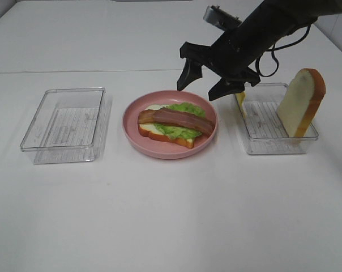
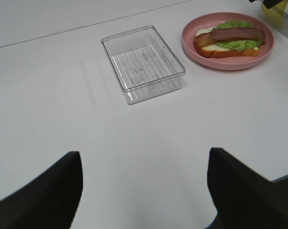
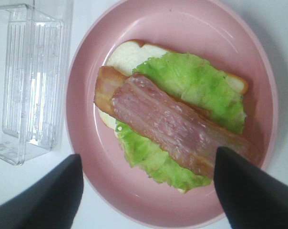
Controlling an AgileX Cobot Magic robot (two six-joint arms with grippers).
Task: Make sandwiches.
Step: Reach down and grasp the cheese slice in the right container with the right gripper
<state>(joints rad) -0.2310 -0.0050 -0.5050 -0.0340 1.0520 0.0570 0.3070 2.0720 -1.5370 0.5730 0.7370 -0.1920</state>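
Left gripper [image 2: 144, 155] spread wide, high over the table [image 2: 144, 124]; pink plate [image 1: 159, 150] carries bread slice [image 1: 150, 131], lettuce [image 1: 185, 107], bacon [image 1: 179, 118] topmost; right gripper [image 1: 197, 92] wide apart, holding nothing, above the plate's far rim; right tray [image 1: 273, 144] holds second bread slice [image 1: 300, 102] upright, cheese [image 1: 240, 101] at its plate-side end.

plate [image 1: 159, 152] x1 | clr trays [image 1: 62, 153] [image 1: 273, 144] x2, one each side of plate | bread slices [image 1: 300, 102] x2 | lettuce [image 1: 185, 107] x1 | bacon strips [image 1: 176, 118] x2 | cheese [image 1: 240, 103] x1

Bacon [image 3: 177, 126], perhaps two strips, tops lettuce [image 3: 201, 83], bread [image 3: 127, 55]
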